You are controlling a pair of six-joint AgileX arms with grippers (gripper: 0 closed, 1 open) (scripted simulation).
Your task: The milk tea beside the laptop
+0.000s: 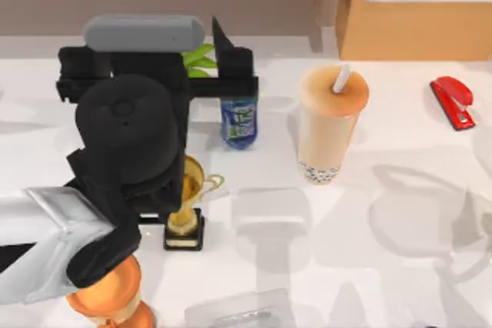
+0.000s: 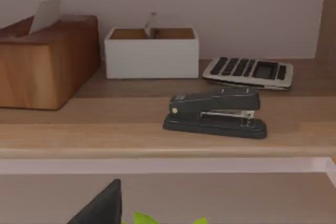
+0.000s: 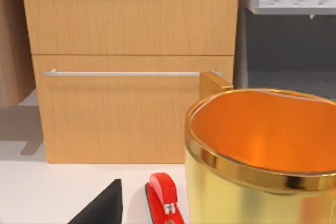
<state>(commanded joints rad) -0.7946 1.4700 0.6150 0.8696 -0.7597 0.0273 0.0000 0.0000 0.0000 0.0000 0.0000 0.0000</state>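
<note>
One milk tea stood upright on the white tabletop, right of centre and toward the far side, its white straw poking through the flat lid and dark pearls settled at the bottom. Just to its left stood one blue bottle, shorter than the cup and apart from it. The left arm reached in from the left edge and covered much of that side, its left end effector held above the tabletop beyond the bottle, over some green leaves; I could not tell whether its fingers were spread or closed. Under the arm, near the tabletop's front left, stood one gold trophy on a dark base, and one orange-copper jug sat at the near left edge. I counted two staplers: a red stapler on the far right of the tabletop, and a black stapler on a wooden shelf behind. That shelf also carried one calculator, one white box and one wooden tissue box. A gold cup showed close in the right wrist view, before a wooden cabinet.
</note>
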